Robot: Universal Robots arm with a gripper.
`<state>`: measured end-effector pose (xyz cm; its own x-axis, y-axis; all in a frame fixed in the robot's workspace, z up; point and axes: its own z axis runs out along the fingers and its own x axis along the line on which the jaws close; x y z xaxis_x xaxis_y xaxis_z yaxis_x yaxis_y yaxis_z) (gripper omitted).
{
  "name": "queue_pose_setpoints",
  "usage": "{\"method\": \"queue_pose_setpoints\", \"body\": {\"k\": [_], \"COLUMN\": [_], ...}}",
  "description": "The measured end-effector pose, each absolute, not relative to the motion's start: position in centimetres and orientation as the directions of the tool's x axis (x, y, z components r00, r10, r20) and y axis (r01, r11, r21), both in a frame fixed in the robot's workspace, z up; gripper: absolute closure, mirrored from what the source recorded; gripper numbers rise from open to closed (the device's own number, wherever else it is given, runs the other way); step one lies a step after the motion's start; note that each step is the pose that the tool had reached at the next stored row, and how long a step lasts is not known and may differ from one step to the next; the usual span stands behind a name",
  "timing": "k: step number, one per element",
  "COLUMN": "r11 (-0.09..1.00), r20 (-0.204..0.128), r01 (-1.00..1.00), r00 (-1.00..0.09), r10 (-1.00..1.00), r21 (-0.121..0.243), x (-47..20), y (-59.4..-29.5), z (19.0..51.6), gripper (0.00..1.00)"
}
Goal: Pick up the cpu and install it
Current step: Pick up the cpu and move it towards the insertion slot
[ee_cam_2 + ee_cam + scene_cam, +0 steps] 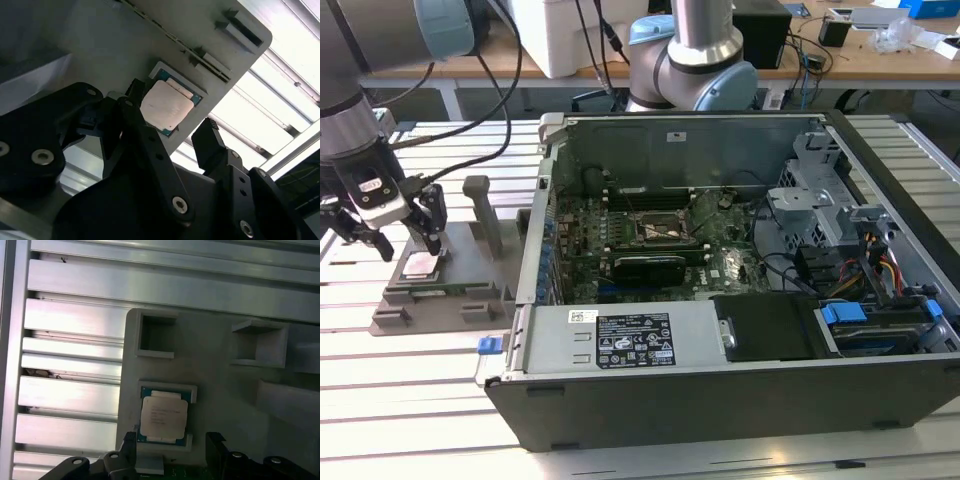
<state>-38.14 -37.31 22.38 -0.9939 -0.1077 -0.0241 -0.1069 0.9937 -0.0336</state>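
The cpu point(420, 265) is a flat silvery square lying in a recess of the grey fixture point(445, 295) on the exterior view's left. My gripper point(405, 243) hangs just above it, open, one black finger on each side and nothing between them. In the second wrist view the cpu point(165, 105) sits between the two fingertips point(134, 95), apart from both. The first wrist view shows the cpu point(163, 415) in its pocket, with my gripper point(172, 444) close over its near edge. The motherboard socket point(665, 232) sits inside the open computer case point(720, 400).
Grey upright posts point(480, 205) rise from the fixture right beside my gripper. The case wall point(545, 200) stands between the fixture and the motherboard. Cables and drive bays point(860, 260) crowd the case on the exterior view's right. A slatted aluminium table point(410, 400) lies beneath everything.
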Motion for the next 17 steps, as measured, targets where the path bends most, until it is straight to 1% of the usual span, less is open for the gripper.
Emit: {"method": "queue_pose_setpoints", "body": {"k": [12,17], "r11": [0.993,0.993], "r20": [-0.024,-0.024], "r01": [-0.112,-0.112], "r00": [-0.993,-0.993], "r10": [-0.113,-0.113], "r21": [-0.034,-0.033], "x": [-38.4,-38.4], "y": [-36.8,-36.7], "z": [19.5,19.2], "gripper": [0.34,0.34]}}
